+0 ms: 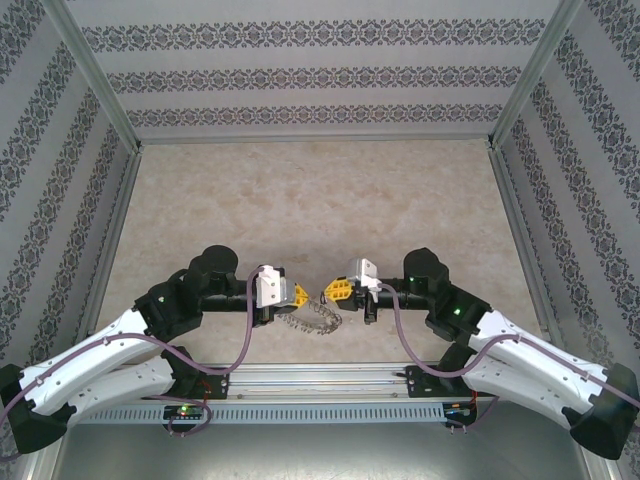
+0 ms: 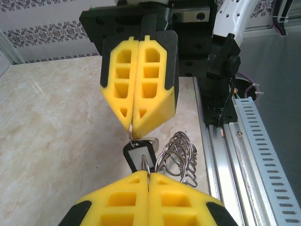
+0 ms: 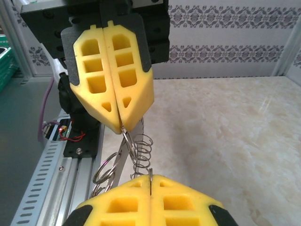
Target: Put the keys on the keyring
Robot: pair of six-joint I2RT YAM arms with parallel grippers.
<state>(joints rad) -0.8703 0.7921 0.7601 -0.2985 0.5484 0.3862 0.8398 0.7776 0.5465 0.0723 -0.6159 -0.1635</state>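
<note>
Key (image 2: 137,155): tiny, black-framed rectangular head with a pale centre, hung off the table between the two yellow tips in L wrist view. A silver bit at its 12 o'clock ran up into R gripper (image 2: 133,126), fingers pressed together on it. Keyring (image 2: 178,155) touched key at 3 o'clock, wire loops fanned out. A wire loop of the keyring went down at 6 o'clock into L gripper (image 2: 148,175), fingers pinched tight on that metal. Couldn't tell whether key was threaded onto keyring.

R wrist view: keyring (image 3: 123,157) edge-on, top nipped in L gripper (image 3: 121,125) at 12 o'clock; R gripper (image 3: 150,178) at 6 o'clock.

Top view: keyring (image 1: 312,321) drooped at 6 o'clock of the gap between grippers. L gripper (image 1: 297,294) was at 9 o'clock, R gripper (image 1: 333,292) at 3 o'clock, tips nearly meeting.

Table (image 1: 300,200), beige marbled, ran toward 12 o'clock. Alu rail (image 1: 330,380) sat at 6 o'clock by arm bases. Patterned walls (image 1: 320,70) stood on three sides.
</note>
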